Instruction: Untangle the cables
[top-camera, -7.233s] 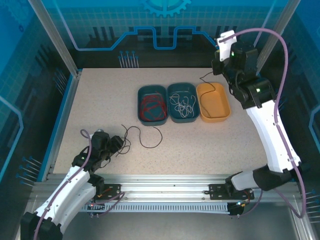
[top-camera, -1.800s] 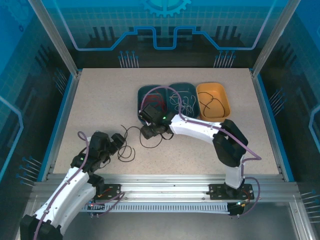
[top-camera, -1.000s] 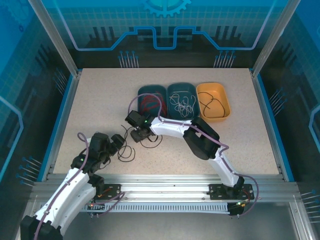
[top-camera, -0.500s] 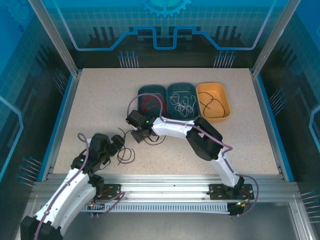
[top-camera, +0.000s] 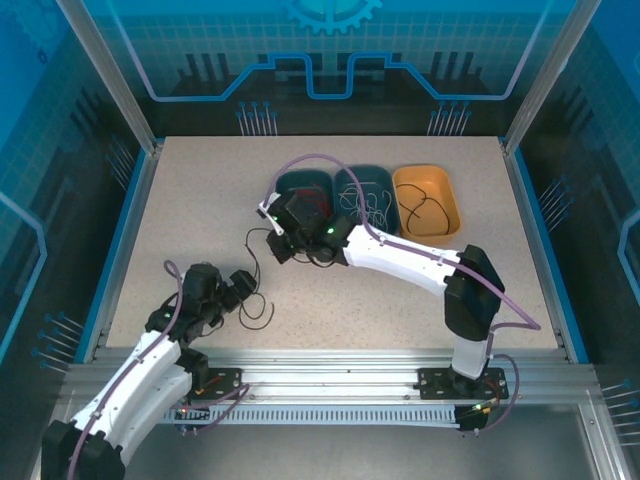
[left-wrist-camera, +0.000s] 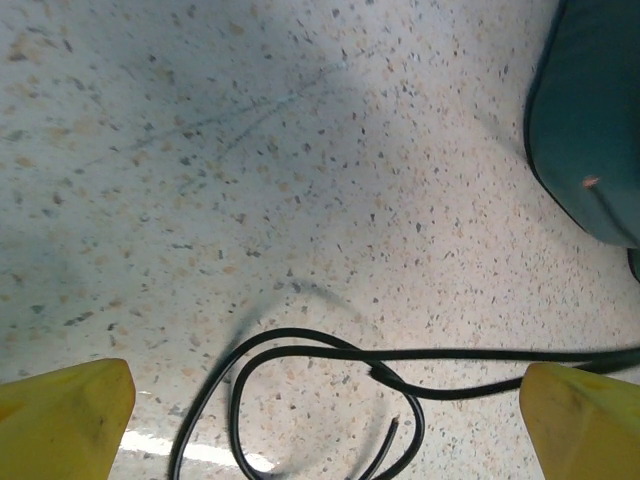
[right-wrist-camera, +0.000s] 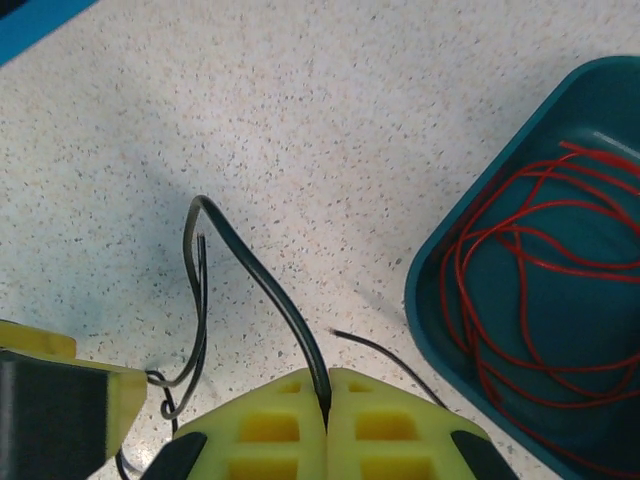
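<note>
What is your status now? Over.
Right gripper shut on black cable. Left gripper open by a black loop. Red cables in teal tray beside right gripper.

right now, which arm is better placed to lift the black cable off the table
Right: the right gripper is shut on the black cable; the left gripper hangs open over a black loop on the table, holding nothing.

Glossy speckled tabletop (left-wrist-camera: 300, 150), smooth glossy cable (left-wrist-camera: 480, 354)

Three trays stand in a row on the speckled table (top-camera: 200, 215): the first teal tray (top-camera: 282, 184) just beside the right pincer (right-wrist-camera: 327, 395), then the second teal tray (top-camera: 372, 170), and the orange tray (top-camera: 448, 195) farthest from it.
</note>
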